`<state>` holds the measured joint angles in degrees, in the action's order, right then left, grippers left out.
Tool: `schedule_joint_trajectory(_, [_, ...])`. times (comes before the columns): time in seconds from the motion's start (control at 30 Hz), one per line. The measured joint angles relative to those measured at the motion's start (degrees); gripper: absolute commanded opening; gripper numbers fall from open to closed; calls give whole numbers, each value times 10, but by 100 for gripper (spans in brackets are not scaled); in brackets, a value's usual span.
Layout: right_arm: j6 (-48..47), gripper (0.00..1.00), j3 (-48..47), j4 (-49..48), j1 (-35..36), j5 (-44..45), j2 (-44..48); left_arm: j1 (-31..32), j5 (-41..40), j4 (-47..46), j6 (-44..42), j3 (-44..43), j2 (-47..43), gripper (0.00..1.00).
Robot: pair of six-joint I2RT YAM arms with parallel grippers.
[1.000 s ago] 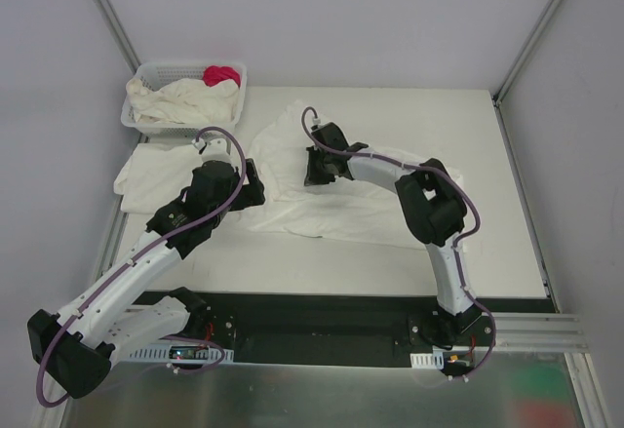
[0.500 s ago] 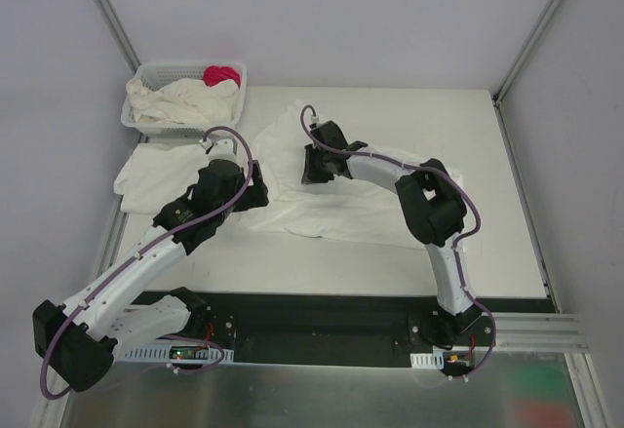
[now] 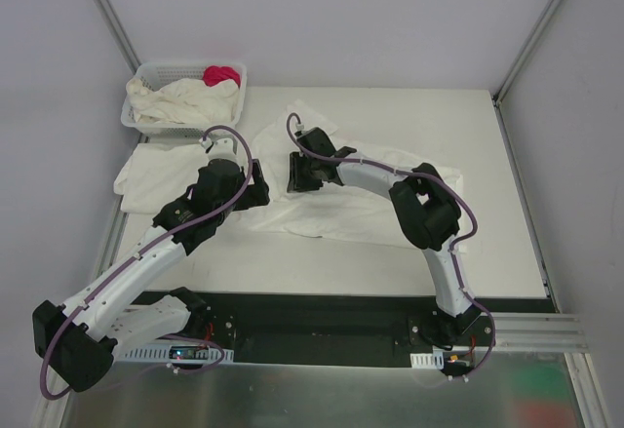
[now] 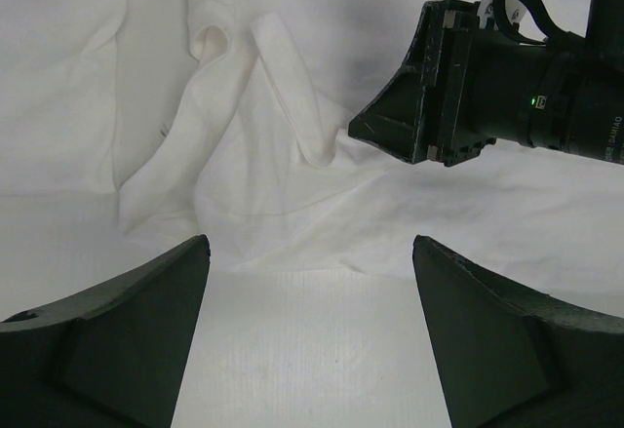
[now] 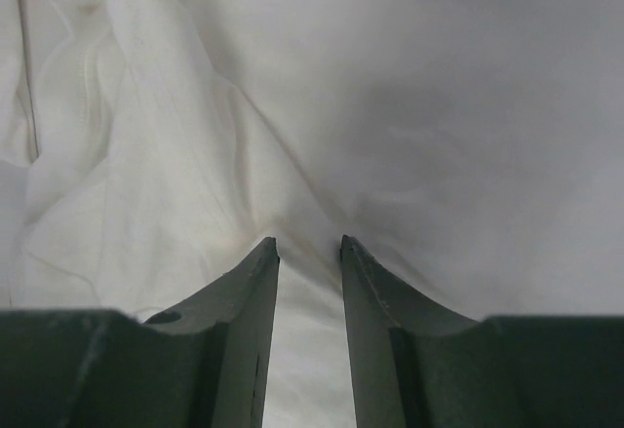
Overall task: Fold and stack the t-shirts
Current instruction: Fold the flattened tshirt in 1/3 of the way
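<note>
T-shirt [image 3: 336, 209] — white, spread wide and rumpled — lies directly under the right gripper [image 5: 309, 243], whose tips are set down on the cloth. Its fingers [image 5: 249, 291] stand a little apart with a narrow gap between them. A soft ridge of cloth runs up to the tips and shows through that gap, and nothing is clamped. On both sides of this gripper the cloth lies in loose folds, thicker on its left.

Just beside it, on its left, is the left gripper [image 4: 310, 245], its fingers spread wide with nothing between them. It is high over a bare strip of the table [image 3: 468, 155], right at the near hem. Ahead of those fingers a raised band of cloth loops up out of the wrinkles. Beyond it the black body of the right gripper blocks the cloth behind it in the left wrist view.

Farther out, to the left of the left gripper, a second t-shirt [image 3: 146, 167] lies flat by the table's left edge — the left arm crosses over its near corner in the overhead view. Past that, in the far left corner, stands a white lattice basket [image 3: 237, 97]. It holds bundled t-shirts [image 3: 180, 101] and, at its far rim, a small pink-red cloth [image 3: 221, 74].
</note>
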<state>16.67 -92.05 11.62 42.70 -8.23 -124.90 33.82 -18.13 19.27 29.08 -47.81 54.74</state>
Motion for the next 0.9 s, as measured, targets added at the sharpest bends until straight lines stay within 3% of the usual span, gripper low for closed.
schedule_joint_trajectory(0.9, [5,34,-4,8,17,0,0,0,1,-8,0,1,-1,83])
